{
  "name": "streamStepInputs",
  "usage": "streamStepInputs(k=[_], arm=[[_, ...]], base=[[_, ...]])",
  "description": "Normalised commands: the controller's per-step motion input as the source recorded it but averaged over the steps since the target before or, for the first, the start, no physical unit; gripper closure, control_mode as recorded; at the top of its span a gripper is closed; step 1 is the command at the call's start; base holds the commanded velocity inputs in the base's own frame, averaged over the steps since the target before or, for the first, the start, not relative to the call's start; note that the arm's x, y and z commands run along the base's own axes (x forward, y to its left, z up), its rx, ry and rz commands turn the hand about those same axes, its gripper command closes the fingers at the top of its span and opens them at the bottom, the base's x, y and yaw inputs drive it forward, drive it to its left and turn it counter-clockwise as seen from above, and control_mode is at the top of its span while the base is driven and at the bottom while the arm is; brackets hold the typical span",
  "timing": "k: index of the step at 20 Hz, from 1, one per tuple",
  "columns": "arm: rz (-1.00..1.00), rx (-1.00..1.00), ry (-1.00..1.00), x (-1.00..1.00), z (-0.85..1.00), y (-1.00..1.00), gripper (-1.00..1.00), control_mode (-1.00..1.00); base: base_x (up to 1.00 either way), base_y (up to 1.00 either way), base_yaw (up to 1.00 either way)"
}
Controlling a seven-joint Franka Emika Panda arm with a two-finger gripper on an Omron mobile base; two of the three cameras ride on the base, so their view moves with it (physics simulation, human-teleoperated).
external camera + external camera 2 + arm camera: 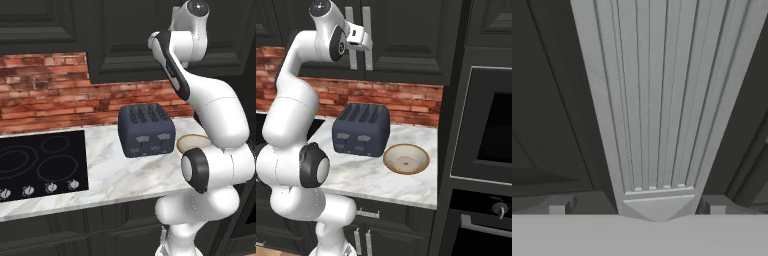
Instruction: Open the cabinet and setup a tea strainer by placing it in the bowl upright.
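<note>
My gripper (637, 207) is up high, right at the cabinet (406, 40), and one of its silver bar handles (657, 100) sits between my two fingertips (558, 206). The tips are apart, one on each side of the bar, and I cannot tell if they touch it. In the hand view the bar runs straight up toward 12 o'clock from my tips and looks wide, pale and striped with long lines. The dark door is on both sides of it, at 9 and at 3 o'clock. In the right base view my hand (358, 40) is at the two bars, near the top of the picture. The cabinet is tall and black, with panels on its doors, and both doors look shut. Down on the white marble counter (366, 177) sits the bowl (406, 159), far below my hand at about 5 o'clock. It is round, tan and speckled inside. A dark blue toaster (361, 130) stands just beside it, at its 9 o'clock.
</note>
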Motion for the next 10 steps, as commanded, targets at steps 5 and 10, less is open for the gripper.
streamStepInputs(k=[5, 10], arm=[[0.0, 0.0, -0.05, 0.15, -0.19, 0.0, -1.0, -1.0], [0.0, 0.0, -0.08, 0.11, -0.03, 0.0, 1.0, -1.0]], base=[[0.0, 0.0, 0.0], [0.0, 0.0, 0.0]])
